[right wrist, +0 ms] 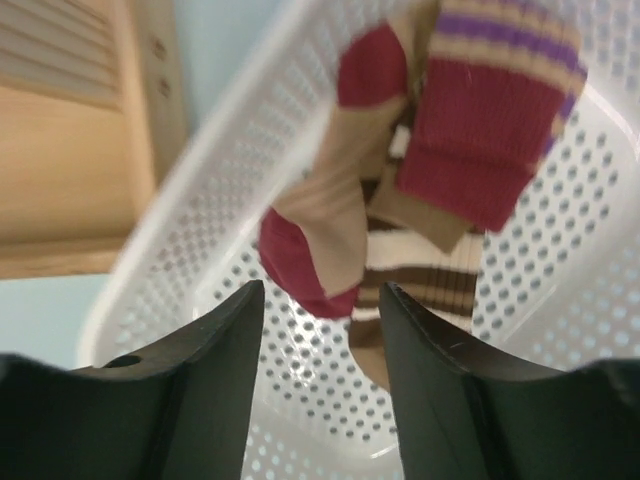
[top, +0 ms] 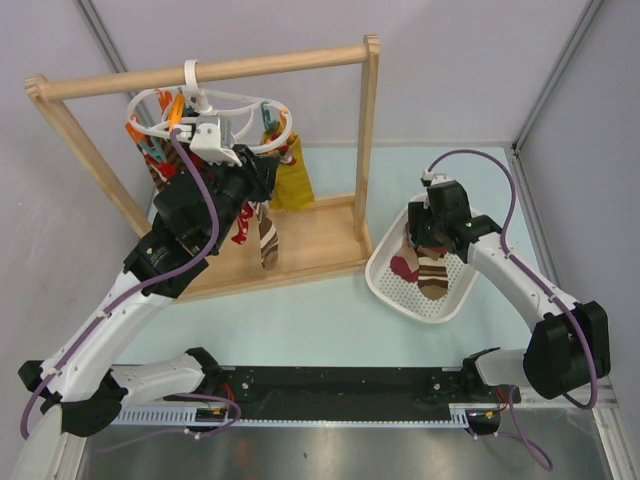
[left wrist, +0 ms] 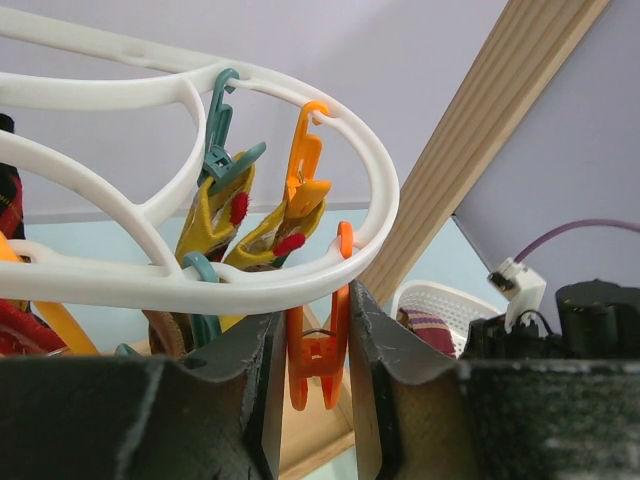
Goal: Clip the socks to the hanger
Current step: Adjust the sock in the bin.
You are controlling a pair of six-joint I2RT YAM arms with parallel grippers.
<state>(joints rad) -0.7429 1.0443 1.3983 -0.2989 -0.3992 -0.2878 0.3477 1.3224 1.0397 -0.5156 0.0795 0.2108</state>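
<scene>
Left gripper (left wrist: 312,310) clamps peg (left wrist: 312,375) on hanger (left wrist: 375,190); right gripper (right wrist: 320,295), jaws apart (nothing held), over socks (right wrist: 470,130) right of hanger. Next: grasp one.

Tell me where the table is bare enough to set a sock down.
Bare table lies between the rack base, the basket and the black rail. Crowded: under the hanger, where the left hand pinches an orange peg among hung socks.

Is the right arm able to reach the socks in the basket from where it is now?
Probably yes. The right gripper hangs open directly above the socks in the basket. Nothing lies between the fingers and the socks, so going straight down should bring it onto them.
</scene>
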